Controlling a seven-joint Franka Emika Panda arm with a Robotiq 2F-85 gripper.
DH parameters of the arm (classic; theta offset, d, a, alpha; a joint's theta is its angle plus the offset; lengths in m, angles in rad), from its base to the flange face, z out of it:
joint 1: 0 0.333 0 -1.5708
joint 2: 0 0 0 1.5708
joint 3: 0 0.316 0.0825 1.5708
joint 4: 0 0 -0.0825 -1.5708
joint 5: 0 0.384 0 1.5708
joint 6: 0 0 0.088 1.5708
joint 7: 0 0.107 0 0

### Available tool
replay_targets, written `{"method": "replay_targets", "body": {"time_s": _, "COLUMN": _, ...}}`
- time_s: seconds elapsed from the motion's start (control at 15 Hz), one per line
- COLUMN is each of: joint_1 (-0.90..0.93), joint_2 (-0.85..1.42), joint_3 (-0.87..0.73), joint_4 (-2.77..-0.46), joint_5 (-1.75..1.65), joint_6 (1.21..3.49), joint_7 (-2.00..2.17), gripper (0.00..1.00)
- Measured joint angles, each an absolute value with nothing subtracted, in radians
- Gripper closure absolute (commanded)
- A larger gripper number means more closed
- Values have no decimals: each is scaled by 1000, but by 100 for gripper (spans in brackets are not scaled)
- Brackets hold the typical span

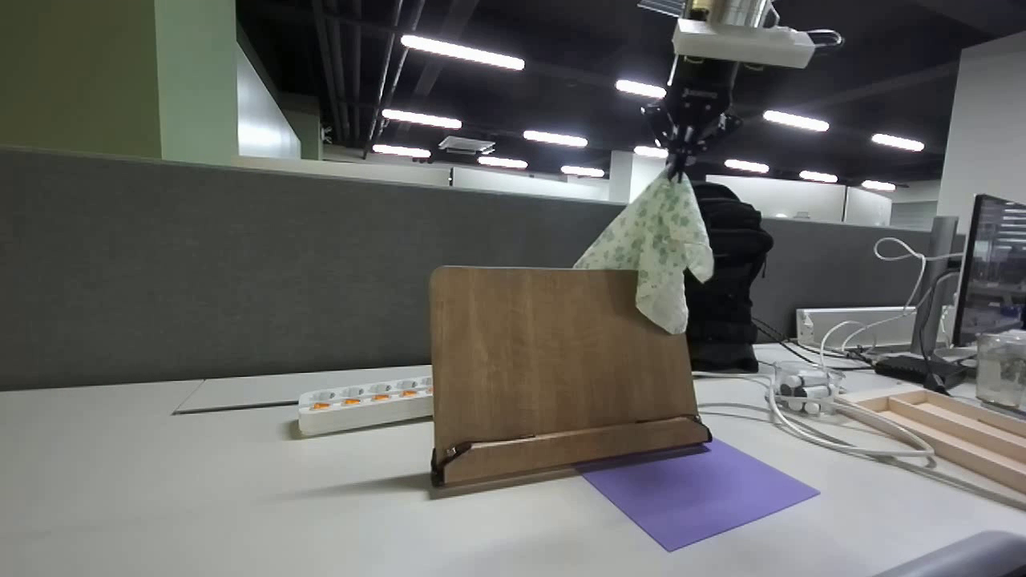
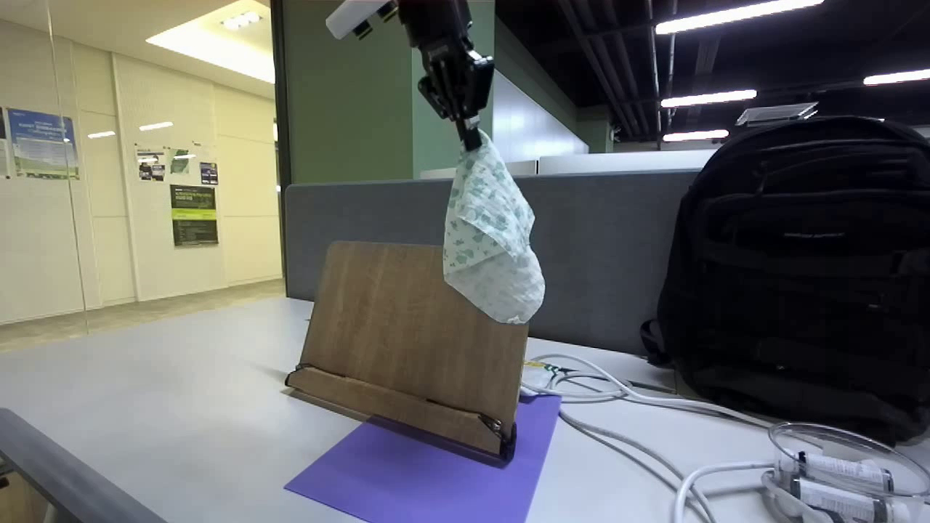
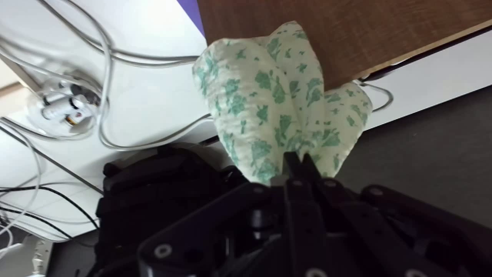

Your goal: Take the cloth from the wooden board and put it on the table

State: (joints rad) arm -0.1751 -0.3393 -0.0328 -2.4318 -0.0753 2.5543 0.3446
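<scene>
— What is filling most of the space?

— A pale worktop (image 1: 200,497) is stretching across, and a grey partition (image 1: 240,272) is running along behind it

— And next down in size?

— A black backpack (image 2: 806,283) is standing in front of that partition, while a wooden board (image 1: 553,344) is leaning back on the worktop, a narrow ledge (image 1: 577,453) running along its foot

— And what is peeking out below?

— A purple sheet (image 1: 697,498) is lying flat on the worktop, reaching beneath one end of the board

— Where is the cloth (image 1: 661,240) hanging, then?

— Above the worktop, at an upper corner of the board, its green leafy print showing; in an exterior view one part is hanging in front of the board and another is passing behind the top edge, though I am not managing to tell whether they are touching

— And what is the pincer (image 1: 677,173) doing?

— Pointing downward, it is squeezing the cloth's bunched peak between close-set fingers (image 3: 291,162)
</scene>
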Motion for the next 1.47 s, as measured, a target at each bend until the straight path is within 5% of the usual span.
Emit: {"method": "replay_targets", "body": {"time_s": 1.47, "joint_1": -380, "joint_2": -150, "joint_3": -126, "joint_4": -2476, "joint_5": -80, "joint_6": 2647, "joint_7": 475, "gripper": 100}}
